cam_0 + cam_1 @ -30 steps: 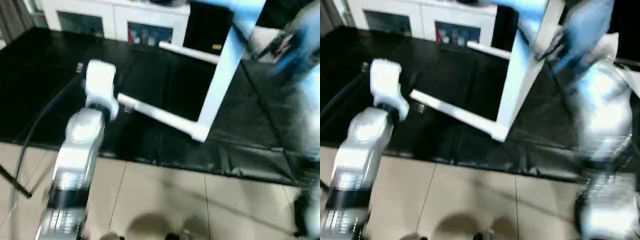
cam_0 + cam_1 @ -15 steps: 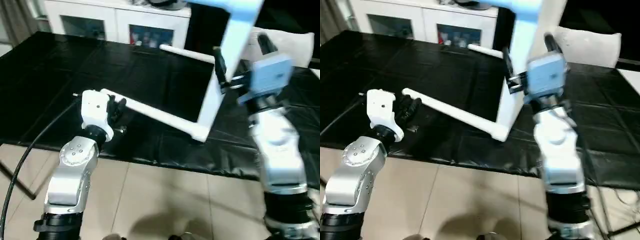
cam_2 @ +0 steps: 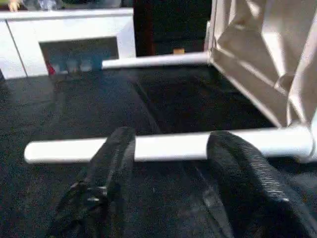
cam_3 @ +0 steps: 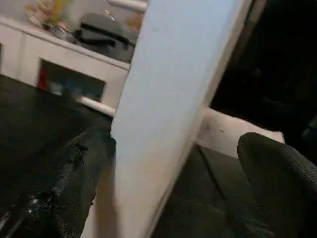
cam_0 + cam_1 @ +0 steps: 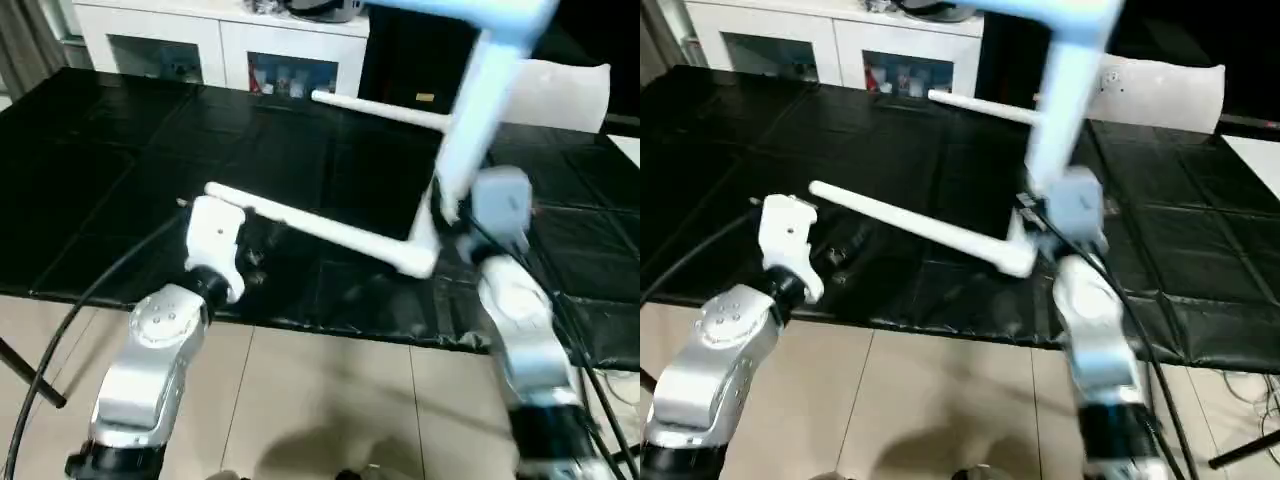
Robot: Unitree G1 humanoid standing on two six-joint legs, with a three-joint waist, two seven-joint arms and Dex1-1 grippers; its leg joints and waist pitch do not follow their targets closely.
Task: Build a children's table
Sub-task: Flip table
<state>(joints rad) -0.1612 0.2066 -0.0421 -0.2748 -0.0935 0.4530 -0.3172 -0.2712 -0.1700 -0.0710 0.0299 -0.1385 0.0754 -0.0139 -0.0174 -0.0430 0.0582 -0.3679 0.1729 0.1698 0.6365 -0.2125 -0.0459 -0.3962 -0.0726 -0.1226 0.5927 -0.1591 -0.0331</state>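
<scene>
The children's table lies on its side on the black mat, its white square top (image 5: 478, 110) standing on edge. Two white legs point to my left: a near leg (image 5: 320, 225) and a far leg (image 5: 380, 110). My left gripper (image 5: 258, 250) is at the near leg's free end. In the left wrist view its fingers (image 3: 116, 163) stand apart, and the leg (image 3: 168, 146) crosses just beyond them. My right gripper (image 5: 447, 215) is low on the top's near edge. Its fingers (image 4: 79, 183) are spread wide on either side of the white top (image 4: 178, 84).
White cabinets with glass doors (image 5: 220, 45) line the back wall. A white cushion-like thing (image 5: 560, 95) lies at the back right of the black mat (image 5: 100, 170). Beige floor tiles (image 5: 330, 400) run in front of the mat. A black cable (image 5: 60, 320) hangs by my left arm.
My left gripper's fingers have spread apart at the near leg. My right gripper has come down along the top's edge. The whole view has barely shifted.
</scene>
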